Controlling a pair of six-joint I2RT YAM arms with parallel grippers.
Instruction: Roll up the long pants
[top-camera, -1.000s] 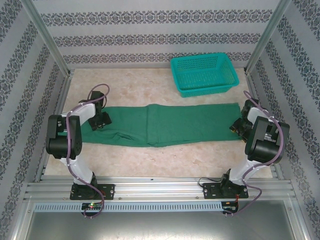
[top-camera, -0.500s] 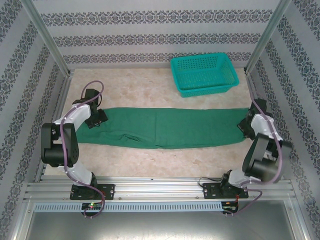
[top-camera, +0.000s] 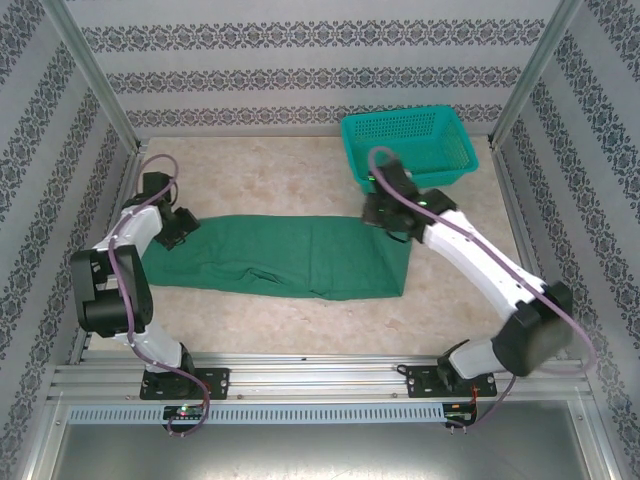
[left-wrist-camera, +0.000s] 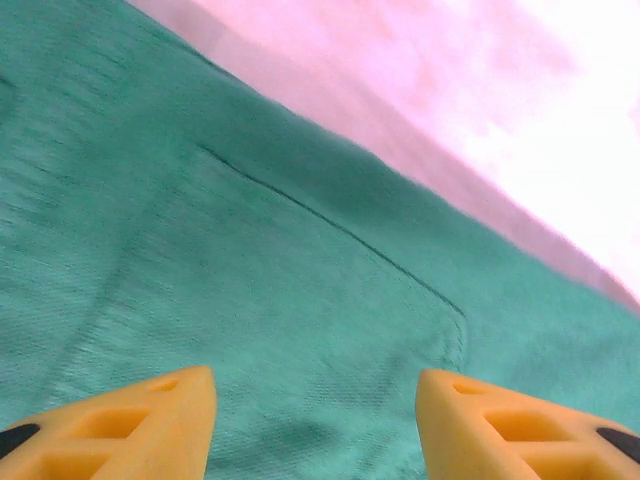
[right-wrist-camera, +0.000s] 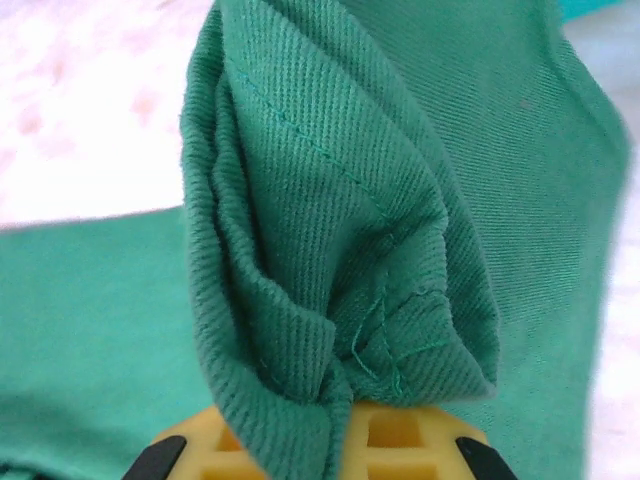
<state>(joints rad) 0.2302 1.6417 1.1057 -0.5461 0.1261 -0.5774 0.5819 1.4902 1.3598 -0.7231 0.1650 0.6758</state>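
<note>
The pants (top-camera: 290, 255) lie flat on the table (top-camera: 300, 180), in front of the basket (top-camera: 405, 150) and stretching well to its left. The right gripper (top-camera: 385, 215), just in front of the basket, is clamped tight on the pants' bunched right end, which is doubled back over the rest. The left gripper (top-camera: 185, 228), far left of the basket, stands half spread over the cloth's other end, gripping nothing.

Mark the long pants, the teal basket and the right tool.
long pants (top-camera: 270, 255): top external view, flat middle of cloth.
teal basket (top-camera: 410, 140): top external view, mesh floor.
right tool (right-wrist-camera: 335, 440): right wrist view, between fingertips pinching cloth.
</note>
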